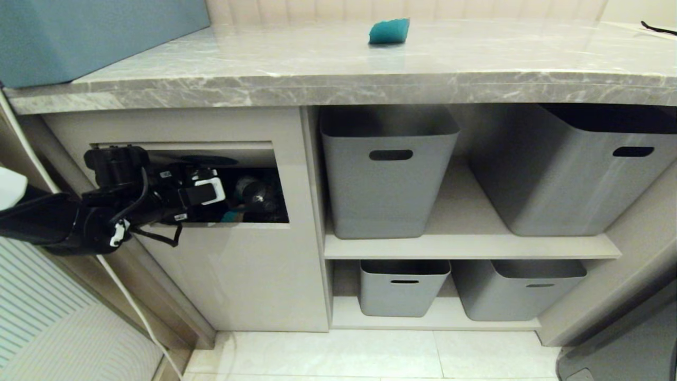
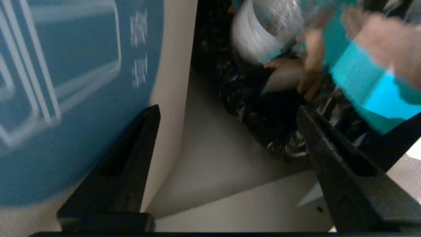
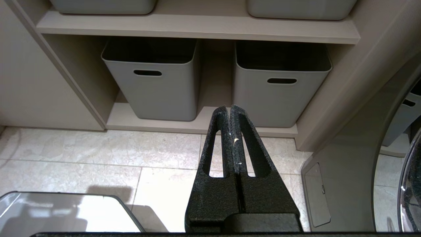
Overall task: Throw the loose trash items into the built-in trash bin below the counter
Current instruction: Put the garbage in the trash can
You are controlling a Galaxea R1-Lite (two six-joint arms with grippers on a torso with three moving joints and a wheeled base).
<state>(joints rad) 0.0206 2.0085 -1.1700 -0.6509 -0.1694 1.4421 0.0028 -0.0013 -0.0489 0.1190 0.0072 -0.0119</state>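
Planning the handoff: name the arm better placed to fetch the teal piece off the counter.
Probably left: the left gripper is open at the trash bin's flap, below the teal piece; the right gripper hangs shut near the floor.

Right gripper (image 3: 230,110), jaws together, above floor (image 3: 98,154).

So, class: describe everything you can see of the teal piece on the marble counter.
The teal piece is a small wedge-shaped block with rounded corners, matte and slightly rough, perhaps spongy. It lies flat and alone on the glossy grey marble counter, towards its back edge, casting a faint reflection in the polish. Nothing touches it except the counter. The left gripper, its fingers apart, is far below at the bin opening.
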